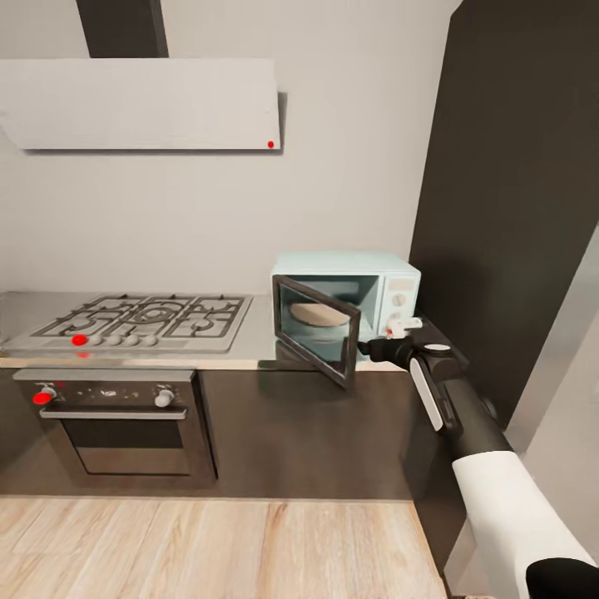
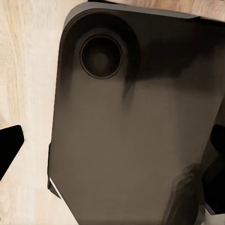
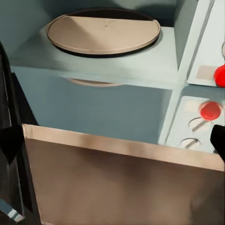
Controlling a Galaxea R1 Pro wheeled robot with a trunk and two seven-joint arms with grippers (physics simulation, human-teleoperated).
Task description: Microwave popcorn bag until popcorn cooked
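Microwave (image 1: 366,304) at the countertop's (image 1: 258,353) right end, door (image 1: 316,330) swung open.
Right gripper (image 1: 398,329) reaches beside its control panel (image 1: 399,299); whether its fingers are apart cannot be told.

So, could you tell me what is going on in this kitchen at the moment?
The robot stands at the countertop with its right arm stretched toward the microwave. The microwave door hangs open, and the round turntable inside looks bare. The right gripper sits just in front of the control panel; whether it is open or shut is hard to tell. To the left are the gas hob and the oven below it.
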